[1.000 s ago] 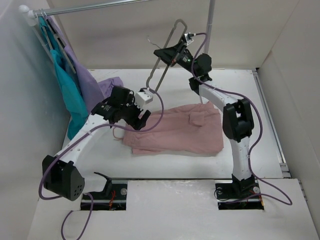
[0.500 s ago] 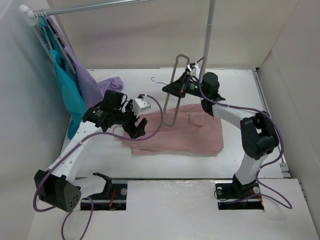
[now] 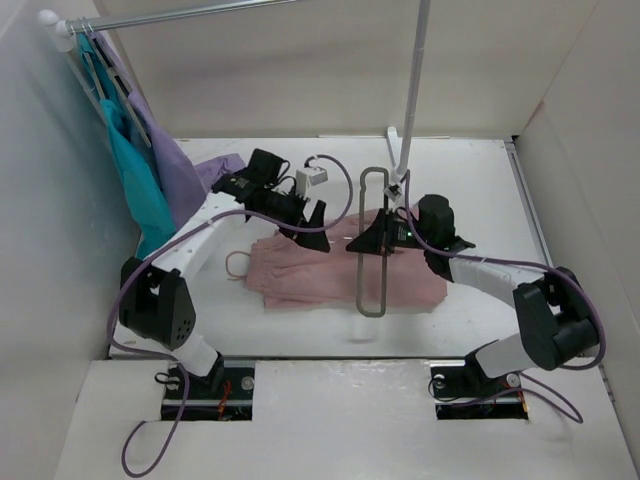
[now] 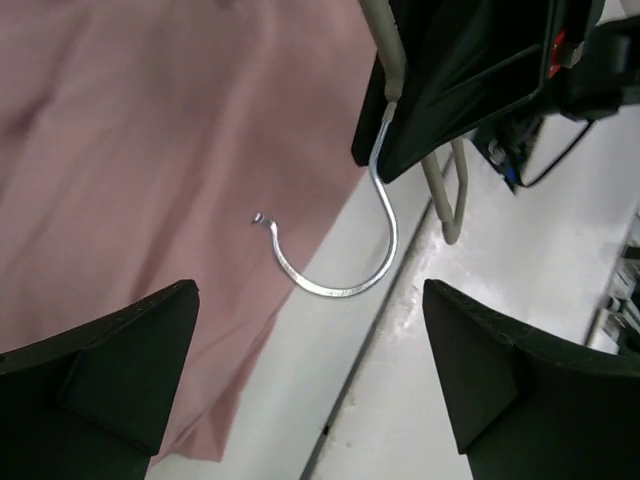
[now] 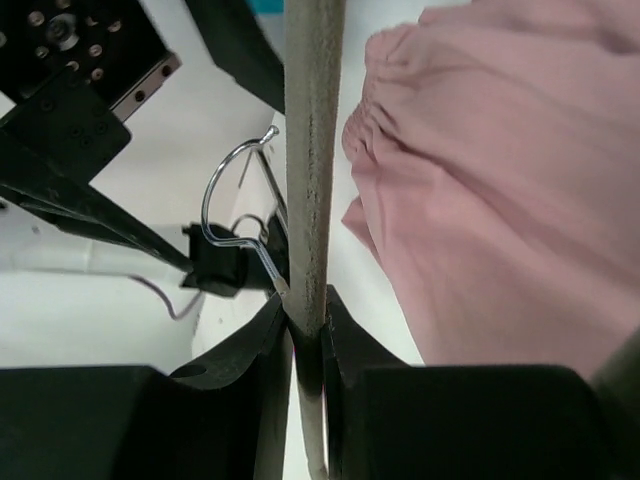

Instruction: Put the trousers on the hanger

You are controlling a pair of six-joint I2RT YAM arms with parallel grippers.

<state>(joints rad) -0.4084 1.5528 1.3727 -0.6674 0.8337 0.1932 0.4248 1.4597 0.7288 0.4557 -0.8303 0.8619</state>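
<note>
The dusty-pink trousers (image 3: 320, 268) lie flat in the middle of the table. My right gripper (image 3: 368, 240) is shut on the grey hanger (image 3: 373, 290), holding it low over the trousers, its long loop facing the top camera. In the right wrist view the jaws (image 5: 308, 310) clamp the hanger's bar (image 5: 313, 130), with the trousers (image 5: 500, 200) to the right and the wire hook (image 5: 232, 185) to the left. My left gripper (image 3: 305, 218) is open and empty just left of the hanger. In its wrist view the gripper (image 4: 309, 288) looks down on the hook (image 4: 345, 285) and the trousers (image 4: 150, 140).
A lilac garment (image 3: 172, 160) and a teal garment (image 3: 135, 190) hang from a rail (image 3: 200, 14) at the far left. A vertical pole (image 3: 415, 80) stands at the back. A thin cord loop (image 3: 237, 266) lies left of the trousers. Walls enclose the table.
My right arm brought the hanger down from high at the back to low over the trousers. My left gripper moved from the trousers' left edge up and right, next to the hook.
</note>
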